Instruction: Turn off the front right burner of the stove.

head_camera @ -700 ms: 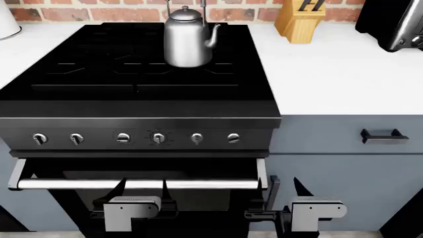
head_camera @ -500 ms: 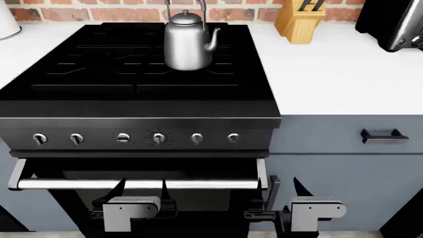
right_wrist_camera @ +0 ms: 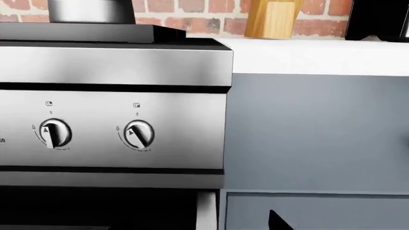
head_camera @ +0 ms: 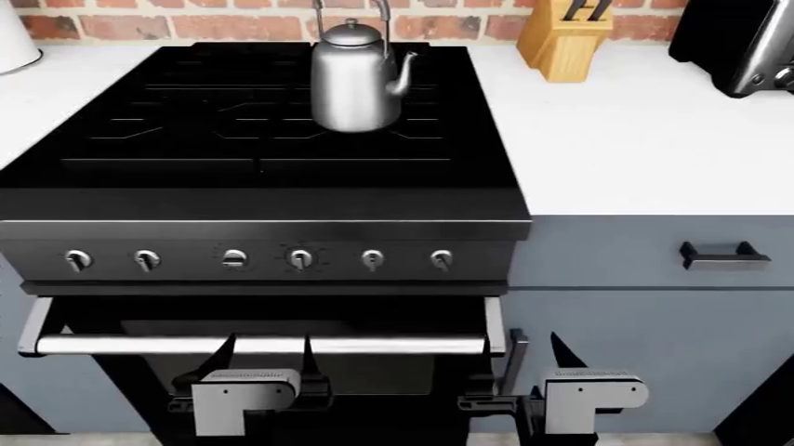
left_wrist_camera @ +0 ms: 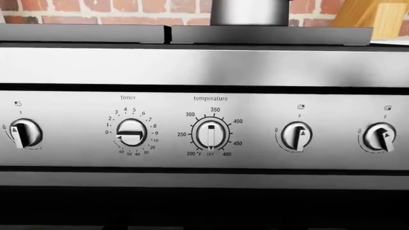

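Black grated cooktop of the stove [head_camera: 260, 139] filling the middle of the head view, flanked by white countertop [head_camera: 633, 130] on the right. Silver kettle [head_camera: 353, 79] standing upright toward the back of the grates, spout pointing right. Below, dark steel front panel carrying six small silver knobs in a row, rightmost knob [head_camera: 441, 260] at the panel's right end, near the grey-blue cabinet [head_camera: 645, 307] with its dark drawer pull [head_camera: 722, 255]. Silver bar oven handle [head_camera: 260, 346] running across beneath the knobs. Left gripper [head_camera: 267, 358] low in front of the oven door, just under the handle, dark fingers pointing up and spread apart, nothing between them. Right gripper [head_camera: 534, 358] low beside the stove's right edge, in front of the cabinet, fingers likewise parted and holding nothing. Both well short of the knobs, touching none. Wooden knife block [head_camera: 567, 37] at the back of the counter against the red brick wall [head_camera: 459, 23], dark appliance [head_camera: 745, 42] at the far right. Left wrist view showing the timer dial [left_wrist_camera: 131, 132] and temperature dial [left_wrist_camera: 210, 135] close up, the latter's mark at OFF, plain knobs either side. Right wrist view catching the two rightmost knobs, the end one [right_wrist_camera: 138, 134] with its pointer tilted up and slightly left of vertical.
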You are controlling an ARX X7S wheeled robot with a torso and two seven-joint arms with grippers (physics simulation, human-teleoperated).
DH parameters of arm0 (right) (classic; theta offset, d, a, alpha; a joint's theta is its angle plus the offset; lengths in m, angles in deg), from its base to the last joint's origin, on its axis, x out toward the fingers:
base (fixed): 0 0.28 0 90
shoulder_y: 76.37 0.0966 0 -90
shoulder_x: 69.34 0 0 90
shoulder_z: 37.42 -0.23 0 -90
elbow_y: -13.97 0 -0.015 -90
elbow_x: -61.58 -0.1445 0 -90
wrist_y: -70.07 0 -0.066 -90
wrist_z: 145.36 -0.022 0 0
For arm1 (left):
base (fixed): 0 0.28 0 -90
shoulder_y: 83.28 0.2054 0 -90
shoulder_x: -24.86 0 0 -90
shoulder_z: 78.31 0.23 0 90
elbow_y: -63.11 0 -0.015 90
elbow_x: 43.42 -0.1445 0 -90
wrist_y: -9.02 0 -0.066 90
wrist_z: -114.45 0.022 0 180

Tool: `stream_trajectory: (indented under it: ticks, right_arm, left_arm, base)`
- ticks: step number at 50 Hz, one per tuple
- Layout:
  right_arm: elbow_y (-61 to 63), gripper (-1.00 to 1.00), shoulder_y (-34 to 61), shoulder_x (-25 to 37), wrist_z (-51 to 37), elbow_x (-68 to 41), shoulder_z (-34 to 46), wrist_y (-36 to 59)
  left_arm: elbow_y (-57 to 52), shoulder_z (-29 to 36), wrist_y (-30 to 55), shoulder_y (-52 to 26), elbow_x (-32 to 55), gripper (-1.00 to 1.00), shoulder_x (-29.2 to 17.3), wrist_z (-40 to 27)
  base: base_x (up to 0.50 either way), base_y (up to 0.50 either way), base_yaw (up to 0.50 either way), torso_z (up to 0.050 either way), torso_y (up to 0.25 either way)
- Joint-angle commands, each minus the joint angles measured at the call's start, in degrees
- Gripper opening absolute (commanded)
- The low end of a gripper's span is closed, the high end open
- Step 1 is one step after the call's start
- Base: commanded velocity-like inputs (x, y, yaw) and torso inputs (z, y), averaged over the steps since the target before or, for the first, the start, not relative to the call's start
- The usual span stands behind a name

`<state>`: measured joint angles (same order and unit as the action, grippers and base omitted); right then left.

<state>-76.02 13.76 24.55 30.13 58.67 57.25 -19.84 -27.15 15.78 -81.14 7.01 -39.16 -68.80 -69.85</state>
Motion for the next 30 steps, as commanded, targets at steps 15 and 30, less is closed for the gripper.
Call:
stream_trajectory:
  ticks: [15, 30]
  right_arm:
    - [-0.20, 1.00, 0.20, 1.79, -1.99, -1.68, 2.15, -0.34]
    - [-0.28, 1.00, 0.36, 2.61, -2.92, -2.50, 3.17, -0.48]
  left_arm:
    - [0.13, 2.29, -0.04, 0.01, 1.69, 1.00, -1.87, -1.99]
    - [0.61, 3.39, -0.26, -0.44, 2.47, 1.00, -2.65, -2.95]
  base:
    - [0.00, 0.07, 0.00, 0.000, 0.000]
    - [0.00, 0.07, 0.00, 0.000, 0.000]
